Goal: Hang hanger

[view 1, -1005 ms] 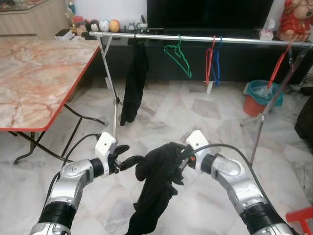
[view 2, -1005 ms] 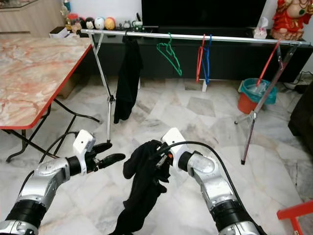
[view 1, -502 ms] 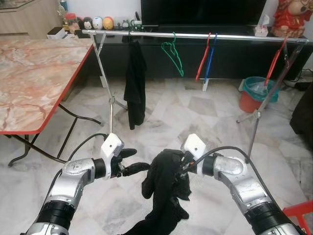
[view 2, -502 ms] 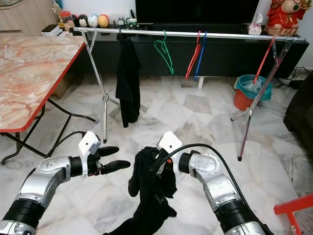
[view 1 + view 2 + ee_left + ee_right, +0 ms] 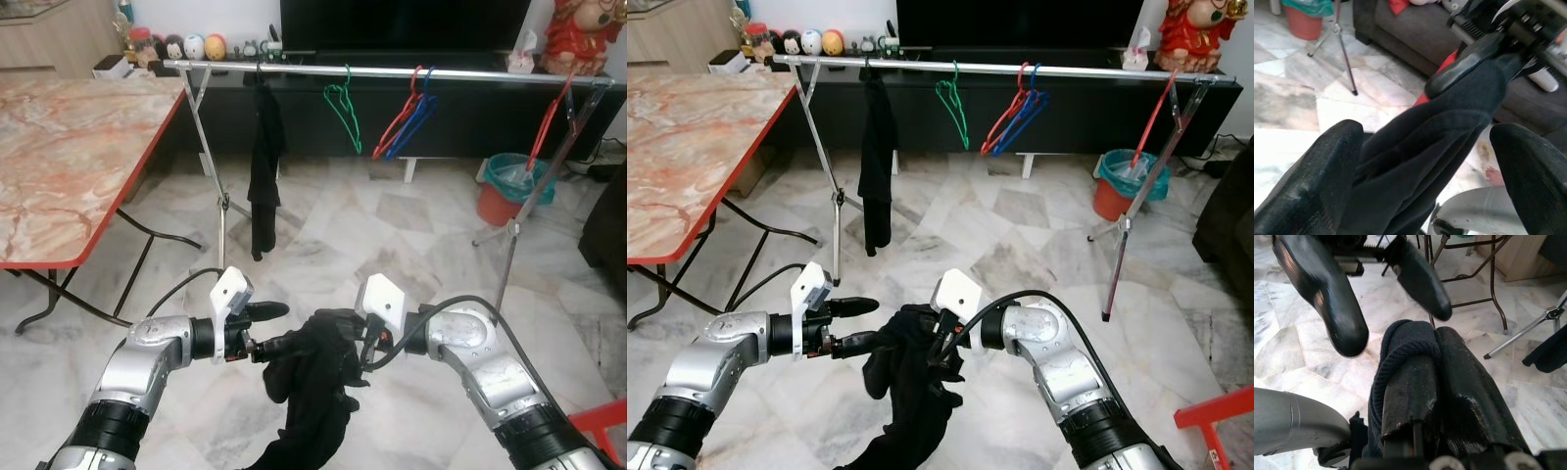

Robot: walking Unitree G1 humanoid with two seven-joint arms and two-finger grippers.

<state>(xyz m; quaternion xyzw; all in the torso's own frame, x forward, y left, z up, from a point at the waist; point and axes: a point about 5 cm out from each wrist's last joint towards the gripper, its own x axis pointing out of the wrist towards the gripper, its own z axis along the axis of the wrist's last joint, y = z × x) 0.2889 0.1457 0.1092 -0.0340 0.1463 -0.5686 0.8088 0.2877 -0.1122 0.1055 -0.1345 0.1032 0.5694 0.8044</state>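
A black knitted garment [image 5: 315,377] hangs low at 6 o'clock over the marble floor [image 5: 323,235], pinched in the clamped right gripper [image 5: 1425,350]. The left gripper [image 5: 272,328], fingers spread, reaches around the cloth at its 9 o'clock. At 12 o'clock, a silver clothes rail [image 5: 392,71] carries a green wire hanger [image 5: 345,113]

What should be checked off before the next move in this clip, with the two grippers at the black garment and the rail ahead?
1. Right gripper shut on the black garment: ok.
2. Left gripper open, fingers either side of a fold of the garment: ok; not yet closed on it.
3. Hanger inside the garment: cannot tell, none visible.
4. Free space on the rail between the hung black cloth and the green hanger: ok.
5. Garment off the floor: cannot tell, its lower end runs out of frame.
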